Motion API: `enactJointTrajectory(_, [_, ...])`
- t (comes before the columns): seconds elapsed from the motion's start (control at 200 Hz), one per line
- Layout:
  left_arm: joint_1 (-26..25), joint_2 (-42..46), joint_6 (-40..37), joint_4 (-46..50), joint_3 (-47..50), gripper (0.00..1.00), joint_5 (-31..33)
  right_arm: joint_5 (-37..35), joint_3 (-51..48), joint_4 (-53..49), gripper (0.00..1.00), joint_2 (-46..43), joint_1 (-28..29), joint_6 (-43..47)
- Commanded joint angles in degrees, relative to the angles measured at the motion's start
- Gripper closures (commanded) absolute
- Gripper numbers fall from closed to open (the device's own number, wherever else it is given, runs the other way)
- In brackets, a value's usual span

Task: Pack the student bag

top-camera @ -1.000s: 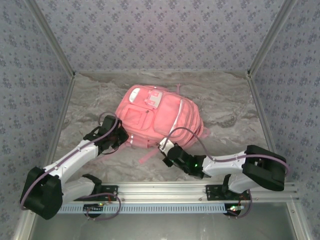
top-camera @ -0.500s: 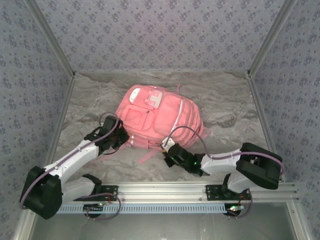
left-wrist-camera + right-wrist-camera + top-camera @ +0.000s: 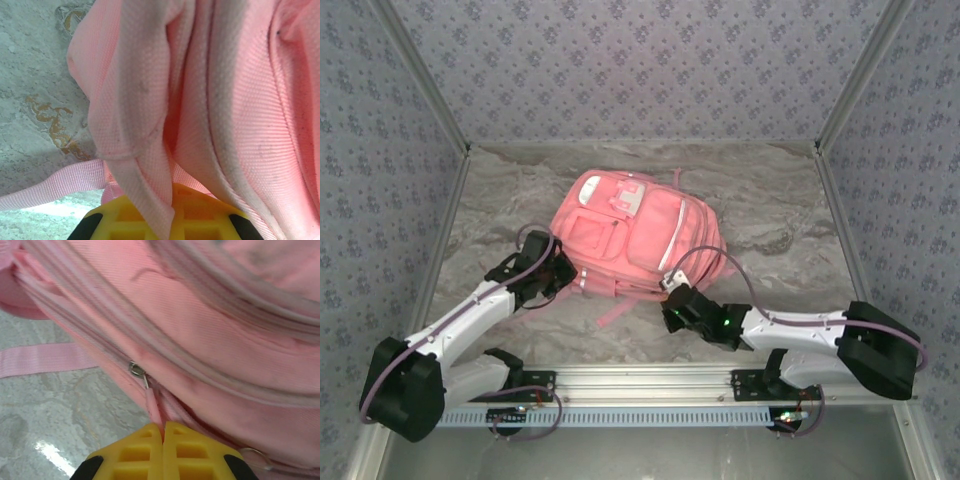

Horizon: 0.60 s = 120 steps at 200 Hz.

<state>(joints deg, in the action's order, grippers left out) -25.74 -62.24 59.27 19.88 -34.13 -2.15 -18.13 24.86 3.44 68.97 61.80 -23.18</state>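
The student bag (image 3: 635,235), a large pink backpack, lies flat mid-table with its front pockets facing up. My left gripper (image 3: 563,272) sits at the bag's near-left corner. In the left wrist view the left gripper (image 3: 172,210) is shut on a fold of the bag's pink fabric (image 3: 140,150). My right gripper (image 3: 670,297) is at the bag's near edge. The right wrist view shows the right gripper (image 3: 163,432) shut on the pink zip pull (image 3: 154,407), which hangs from a metal slider (image 3: 136,369).
A loose pink strap (image 3: 620,310) trails from the bag toward the near rail (image 3: 650,378). Patterned walls (image 3: 400,180) enclose the marble table (image 3: 780,230) on three sides. Bare tabletop lies right and left of the bag.
My right gripper has slid to the right along the bag's near edge with the zip pull, and its elbow has swung out right. The left arm has stayed put.
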Motion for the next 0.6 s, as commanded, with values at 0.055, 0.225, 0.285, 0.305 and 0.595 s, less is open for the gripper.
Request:
enactJointTrajectory(0.055, [2.2, 0.5, -2.1, 1.6, -1.8, 1.00, 6.1, 1.1, 0.4, -11.9, 1.00, -2.0, -3.9, -3.8])
enactJointTrajectory(0.225, [2.3, -0.1, -1.6, -0.2, -1.1, 1.00, 4.6, 9.2, -2.3, -2.9, 1.00, -1.2, -5.7, -1.7])
enactJointTrajectory(0.285, [2.3, -0.4, -1.4, -0.8, -0.8, 1.00, 3.9, 9.8, -2.8, 0.4, 1.00, 0.4, -5.8, -0.9])
enactJointTrajectory(0.305, [2.3, -0.5, -1.3, -1.0, -0.7, 1.00, 3.7, 9.8, -2.8, 1.2, 1.00, 1.3, -5.9, -0.6])
enactJointTrajectory(0.595, [2.2, -0.3, -1.6, -1.0, -0.6, 1.00, 2.9, 9.9, -0.2, 4.6, 0.87, 10.7, -5.9, -0.9])
